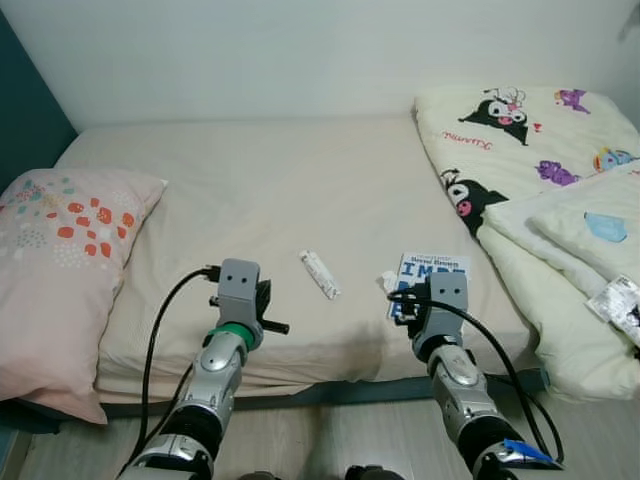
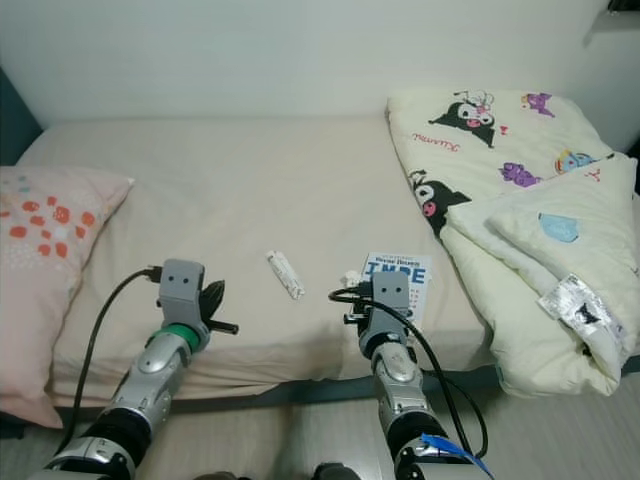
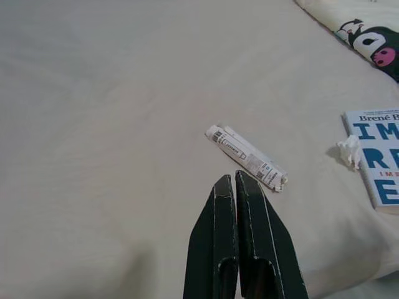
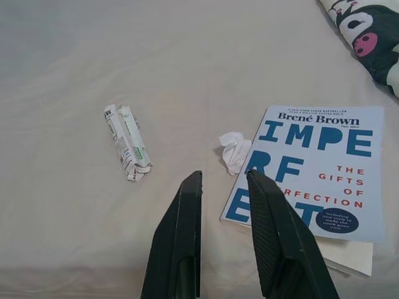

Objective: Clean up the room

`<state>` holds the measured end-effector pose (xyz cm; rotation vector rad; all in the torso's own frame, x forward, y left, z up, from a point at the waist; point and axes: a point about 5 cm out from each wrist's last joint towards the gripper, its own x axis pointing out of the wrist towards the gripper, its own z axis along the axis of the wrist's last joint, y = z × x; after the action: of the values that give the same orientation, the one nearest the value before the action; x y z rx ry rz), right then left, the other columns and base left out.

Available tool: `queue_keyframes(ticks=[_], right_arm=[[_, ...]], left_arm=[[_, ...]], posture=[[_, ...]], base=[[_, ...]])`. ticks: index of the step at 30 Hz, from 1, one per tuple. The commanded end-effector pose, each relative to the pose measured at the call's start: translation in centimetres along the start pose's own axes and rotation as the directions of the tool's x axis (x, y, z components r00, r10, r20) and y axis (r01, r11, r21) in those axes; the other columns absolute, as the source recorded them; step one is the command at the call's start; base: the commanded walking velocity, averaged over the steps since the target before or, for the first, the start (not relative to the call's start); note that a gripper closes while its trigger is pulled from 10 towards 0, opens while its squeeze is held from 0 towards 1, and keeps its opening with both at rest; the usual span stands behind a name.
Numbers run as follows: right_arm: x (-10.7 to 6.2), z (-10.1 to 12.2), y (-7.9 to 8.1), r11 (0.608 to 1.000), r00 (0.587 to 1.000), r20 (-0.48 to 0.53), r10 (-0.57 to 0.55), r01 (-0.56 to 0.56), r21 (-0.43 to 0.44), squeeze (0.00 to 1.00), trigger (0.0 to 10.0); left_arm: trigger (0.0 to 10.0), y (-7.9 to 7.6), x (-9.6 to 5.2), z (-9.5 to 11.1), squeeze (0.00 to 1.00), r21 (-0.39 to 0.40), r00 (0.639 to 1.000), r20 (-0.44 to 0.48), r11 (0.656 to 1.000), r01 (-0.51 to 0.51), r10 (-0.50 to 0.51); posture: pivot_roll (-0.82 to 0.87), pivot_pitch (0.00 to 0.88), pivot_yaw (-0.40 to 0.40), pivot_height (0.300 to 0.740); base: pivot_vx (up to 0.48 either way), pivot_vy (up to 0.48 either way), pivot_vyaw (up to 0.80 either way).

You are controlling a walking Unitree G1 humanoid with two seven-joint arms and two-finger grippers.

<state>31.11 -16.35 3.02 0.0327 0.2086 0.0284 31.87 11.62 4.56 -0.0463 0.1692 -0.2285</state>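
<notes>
A low bed (image 1: 270,190) with a smooth, faintly creased cream sheet stretches to a plain white wall, a dark teal headboard closing the robot's left side and pale wood floor showing under the mattress edge. The left gripper (image 3: 236,180) hangs over the near part of the sheet with its two black tapered fingers pressed together; just beyond its tips, a little toward the robot's right, lies a crumpled white wrapper (image 3: 246,157), a flattened tube shape printed with small text and barcodes. The right gripper (image 4: 222,177) hovers over the same near edge with its fingers slightly parted, nothing between them. Directly ahead of its tips sits a small wad of white tissue (image 4: 235,149), touching the edge of a glossy white paperback book (image 4: 318,168) with large blue letters, which lies flat just ahead and to the right-hand side of that gripper; the wrapper rests near, on its left-hand side. Far to the left of the left gripper a soft pink pillow (image 1: 60,260) with red and teal floral spots slumps over the mattress edge. To the right of the right gripper a puffy, quilted cream comforter (image 1: 540,180) with cartoon characters is folded in thick layers, a crinkled clear plastic packet (image 1: 618,300) resting on its lower fold
</notes>
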Motion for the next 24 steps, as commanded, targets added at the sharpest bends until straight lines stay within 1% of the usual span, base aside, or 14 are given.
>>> queue_keyframes(ticks=[1, 7, 11, 13, 16, 17, 24], right_arm=[[-0.22, -0.46, -0.01, 1.000, 1.000, -0.018, -0.001, 0.002, 0.005, 0.00, 10.0], [-0.33, -0.63, -0.19, 1.000, 1.000, -0.023, -0.011, 0.011, 0.007, 0.00, 10.0], [-0.41, -0.78, -0.06, 1.000, 1.000, -0.030, 0.002, -0.003, -0.020, 0.00, 10.0], [-0.42, -0.81, -0.01, 1.000, 0.999, -0.031, 0.008, -0.009, -0.030, 0.00, 10.0], [-0.47, -0.89, 0.01, 0.999, 0.999, -0.033, 0.008, -0.009, -0.048, 0.00, 10.0], [-0.51, -0.99, -0.03, 1.000, 0.999, -0.035, -0.002, 0.001, -0.013, 0.00, 10.0], [-0.54, -1.03, -0.17, 1.000, 0.999, -0.038, -0.013, 0.012, -0.010, 0.00, 10.0]], left_arm=[[10.0, 0.17, -0.15, -0.32, 0.00, -0.014, 1.000, -0.013, 1.000, -0.013, 0.013], [10.0, 0.23, -0.20, -0.45, 0.00, -0.009, 1.000, -0.022, 1.000, -0.011, 0.011], [10.0, 0.12, -0.17, -0.39, 0.00, -0.012, 1.000, -0.020, 1.000, -0.001, 0.001], [10.0, 0.05, -0.15, -0.31, 0.00, -0.011, 1.000, -0.015, 1.000, 0.008, -0.008], [10.0, -0.03, -0.10, -0.16, 0.00, -0.008, 1.000, -0.007, 1.000, 0.016, -0.016], [10.0, 0.00, -0.09, -0.12, 0.00, -0.008, 1.000, -0.005, 1.000, 0.016, -0.016], [10.0, 0.12, -0.11, -0.04, 0.00, -0.014, 1.000, -0.001, 1.000, 0.014, -0.014]], posture=[[0.07, 0.000, 0.068, 0.740], [0.07, 0.000, 0.069, 0.740], [0.07, 0.000, 0.071, 0.740], [0.08, 0.000, 0.071, 0.740], [0.08, 0.000, 0.071, 0.740], [0.08, 0.000, 0.071, 0.740], [0.08, 0.000, 0.073, 0.740]], base=[[0.000, 0.000, 0.00], [0.000, 0.000, 0.00], [0.000, 0.000, 0.00], [0.000, 0.000, 0.80], [0.321, 0.000, 0.80], [0.416, 0.000, 0.00], [0.467, 0.000, 0.00]])
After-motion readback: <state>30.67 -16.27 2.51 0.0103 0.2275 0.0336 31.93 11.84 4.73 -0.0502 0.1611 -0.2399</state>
